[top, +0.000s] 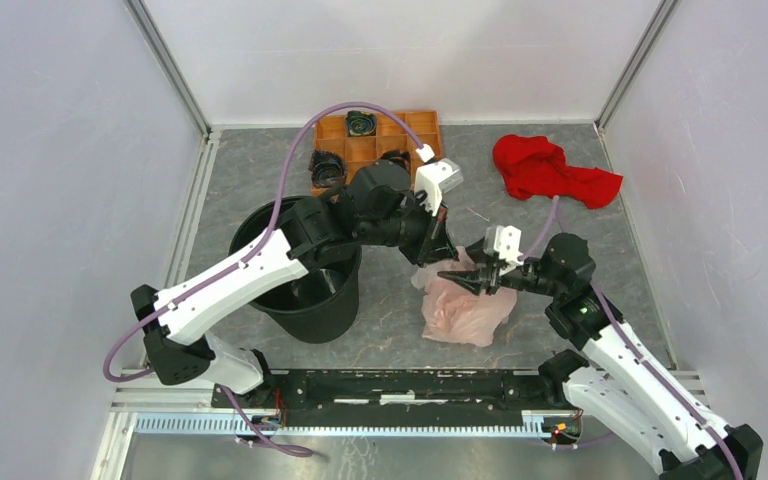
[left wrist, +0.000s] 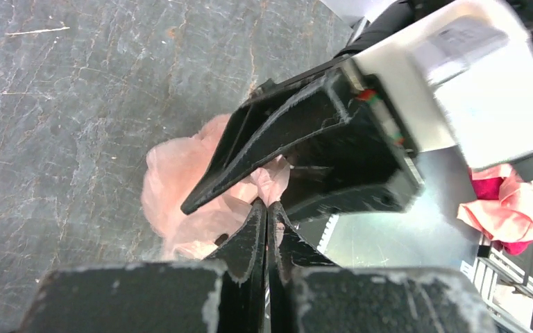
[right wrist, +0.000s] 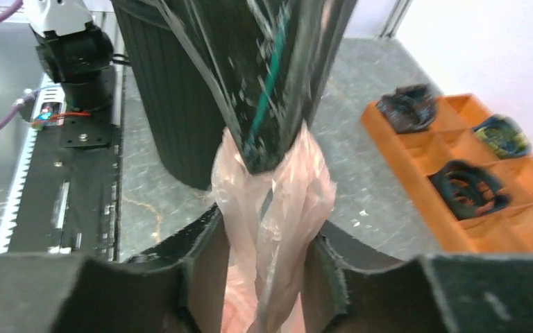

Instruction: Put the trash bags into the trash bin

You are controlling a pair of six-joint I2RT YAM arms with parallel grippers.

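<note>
My left fingers (left wrist: 250, 239) pinch shut on the top of the pink trash bag (top: 465, 310). Its body slumps on the surface (top: 260, 170), its neck upright. My right fingers (right wrist: 198, 277) stand apart, astride that neck. The black trash bin (top: 305, 315) stands to the left, nearer my left arm.

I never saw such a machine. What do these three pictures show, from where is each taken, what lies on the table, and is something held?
These are two robot arms bolted to a grey table. The wide picture looks down from above; the other two come from a camera on each wrist. On the table are a black bin, an orange tray and a red cloth. The left hand is shut on a pink plastic bag beside the bin. The right hand is placed around the same bag; whether it squeezes yet, I cannot tell.
</note>
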